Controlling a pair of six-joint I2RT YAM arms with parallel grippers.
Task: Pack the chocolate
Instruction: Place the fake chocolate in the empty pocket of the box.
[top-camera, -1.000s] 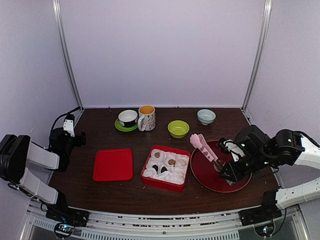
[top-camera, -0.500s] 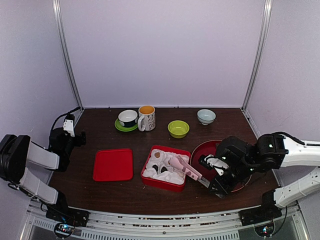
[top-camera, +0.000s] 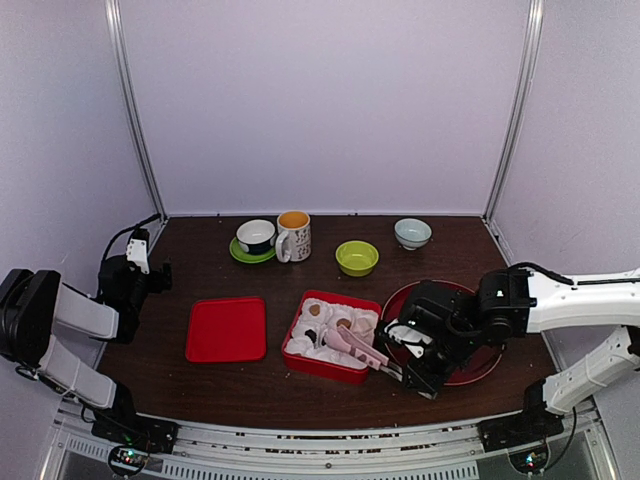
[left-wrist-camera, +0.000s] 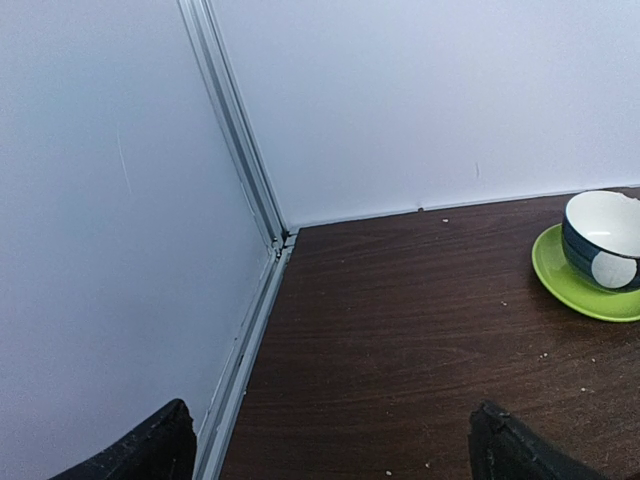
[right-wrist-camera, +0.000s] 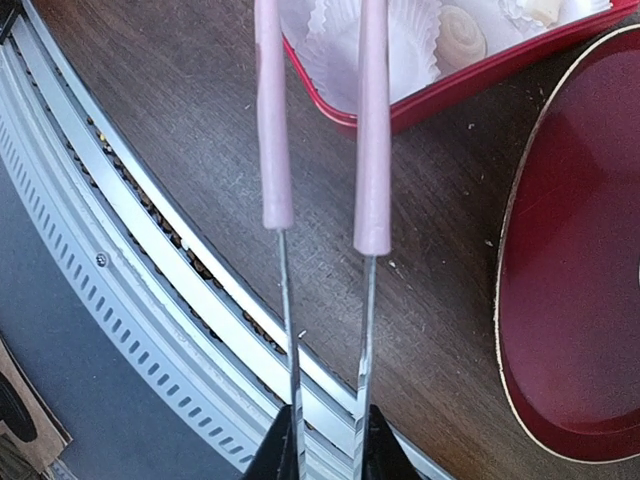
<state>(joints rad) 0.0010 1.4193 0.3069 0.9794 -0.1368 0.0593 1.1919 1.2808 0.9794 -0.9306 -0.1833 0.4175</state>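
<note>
Standing at the near edge, one sees the right gripper (top-camera: 396, 365) low over the dark wooden surface (top-camera: 200, 275), between the red box (top-camera: 322, 369) and the round red plate (top-camera: 484, 352). Its fingers (right-wrist-camera: 278, 458) are pinched on the thin metal end of the pink tongs (top-camera: 356, 343). The two pink arms of the tongs run side by side with a narrow gap between them, reaching over the near right part of the box.

The chocolate (top-camera: 314, 310) sits inside that box in white paper cups. A brown piece lies toward the far left corner, and a cream swirled sweet (right-wrist-camera: 462, 30) shows just right of the tongs. Whether the tips touch any piece cannot be told.

A red lid (top-camera: 226, 329) lies flat just left of the box. Along the far side stand a cup (top-camera: 256, 236) on a green saucer (top-camera: 240, 254), a mug (top-camera: 294, 236), a green bowl (top-camera: 357, 257) and a pale bowl (top-camera: 412, 233).

The left gripper (left-wrist-camera: 335, 455) hangs at the far left, well apart from the box, its fingers spread wide above bare wood.
</note>
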